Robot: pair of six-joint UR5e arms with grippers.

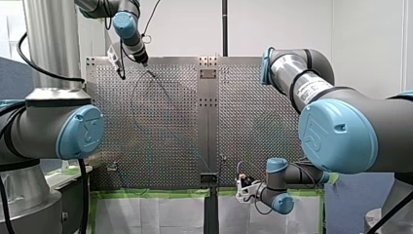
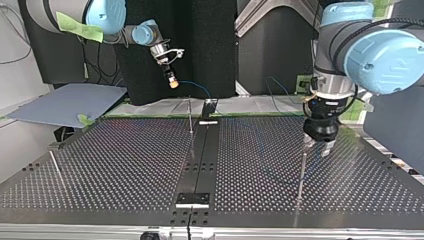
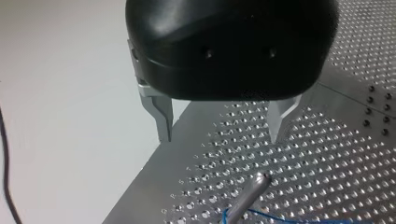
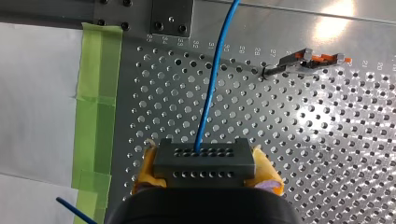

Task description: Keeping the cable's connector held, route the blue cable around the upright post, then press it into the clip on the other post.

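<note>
My right gripper [image 4: 205,172] is shut on a dark grey connector block [image 4: 204,161], held between its yellow pads [image 4: 268,173]. The blue cable [image 4: 215,79] leaves the block and runs out over the plate. Ahead of it and to one side lies an orange and grey clip [image 4: 308,63] on its post. In the top view my right gripper [image 2: 173,84] hangs above the table's far edge. My left gripper [image 3: 222,135] is open with nothing between its metal fingers [image 3: 163,123]. It hovers just above the upright post [image 3: 250,193], and the cable [image 3: 261,215] loops at that post's base.
The perforated table [image 2: 125,165] has a solid centre strip [image 2: 200,160]. A thin post [image 2: 190,116] stands near the strip and another post [image 2: 56,167] at the top view's left. Green tape [image 4: 95,93] edges the plate beside my right gripper. A blue-grey sheet [image 2: 65,102] lies off the table.
</note>
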